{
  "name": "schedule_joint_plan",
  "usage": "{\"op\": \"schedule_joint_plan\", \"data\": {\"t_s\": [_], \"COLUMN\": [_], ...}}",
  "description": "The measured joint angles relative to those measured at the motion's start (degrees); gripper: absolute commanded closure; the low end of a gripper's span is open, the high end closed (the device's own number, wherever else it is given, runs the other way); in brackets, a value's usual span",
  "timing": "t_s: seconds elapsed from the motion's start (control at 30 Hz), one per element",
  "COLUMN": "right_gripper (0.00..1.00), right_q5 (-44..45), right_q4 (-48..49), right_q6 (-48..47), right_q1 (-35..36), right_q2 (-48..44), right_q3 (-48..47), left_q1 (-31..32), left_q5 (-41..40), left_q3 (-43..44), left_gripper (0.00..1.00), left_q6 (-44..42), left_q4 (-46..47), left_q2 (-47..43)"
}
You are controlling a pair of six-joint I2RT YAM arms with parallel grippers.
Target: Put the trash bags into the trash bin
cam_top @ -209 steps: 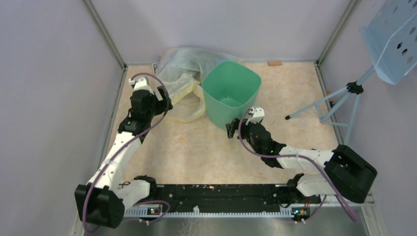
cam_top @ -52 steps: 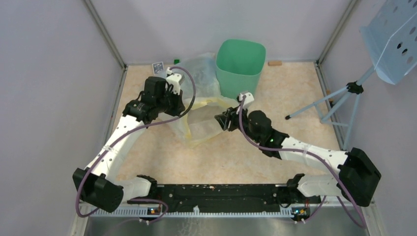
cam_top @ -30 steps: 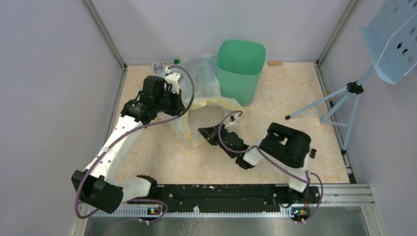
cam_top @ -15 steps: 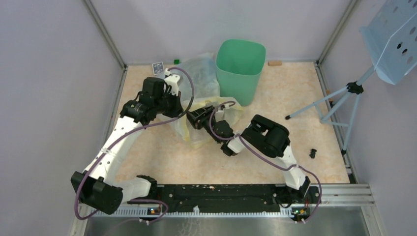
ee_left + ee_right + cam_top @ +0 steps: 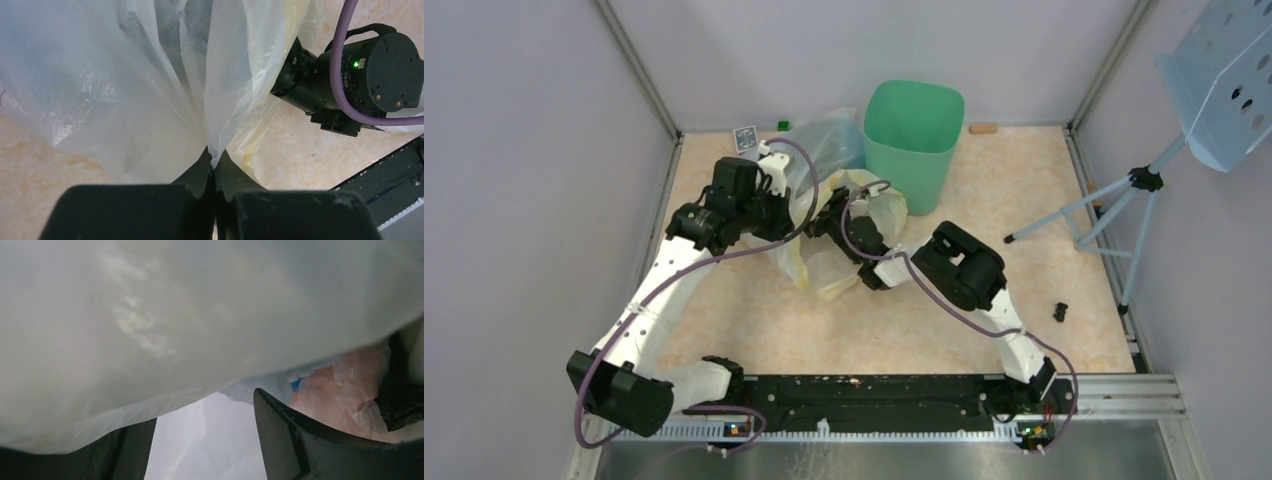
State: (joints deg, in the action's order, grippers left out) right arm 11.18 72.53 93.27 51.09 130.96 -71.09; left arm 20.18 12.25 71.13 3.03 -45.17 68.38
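Top view: two arms, one mint-green trash bin (image 5: 911, 140) and one clear trash bag (image 5: 836, 270) with a yellow rim. The left gripper (image 5: 776, 222) is clenched on the clear bag's rim. The right gripper (image 5: 824, 222) sits just beside it, in the bag's mouth. The bag's bluish body lies beyond both grippers, touching the bin's left side. One small card (image 5: 744, 137) lies beyond the left gripper, its print too small to read.

Left wrist view: the left gripper (image 5: 213, 162) has its two fingers pressed together on a fold of the clear bag (image 5: 125, 100). The right arm (image 5: 370, 70) is to the right.

Right wrist view: the right gripper (image 5: 205, 440) stands released, its two fingers apart, with plastic film (image 5: 200, 315) draped above them.
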Motion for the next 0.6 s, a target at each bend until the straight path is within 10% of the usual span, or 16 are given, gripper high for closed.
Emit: {"op": "schedule_joint_plan", "data": {"t_s": [0.13, 0.4, 0.6], "right_gripper": [0.36, 1.00, 1.00], "right_q5": [0.0, -0.4, -0.3], "right_q4": [-6.2, -10.0, -8.6], "right_q6": [-0.2, -1.4, -2.6], "right_q1": [0.0, -0.5, -1.3], "right_q2": [0.0, 2.0, 0.3], "right_q3": [-2.3, -6.6, 1.1], "left_q1": [-0.1, -0.5, -2.9], "left_q5": [-1.5, -4.7, -7.5], "left_q3": [0.2, 0.6, 0.5], "left_gripper": [1.00, 1.00, 1.00], "left_q6": [0.0, 0.2, 0.5], "left_q4": [-0.2, -0.4, -0.3], "left_q2": [-0.1, -0.6, -0.6]}}
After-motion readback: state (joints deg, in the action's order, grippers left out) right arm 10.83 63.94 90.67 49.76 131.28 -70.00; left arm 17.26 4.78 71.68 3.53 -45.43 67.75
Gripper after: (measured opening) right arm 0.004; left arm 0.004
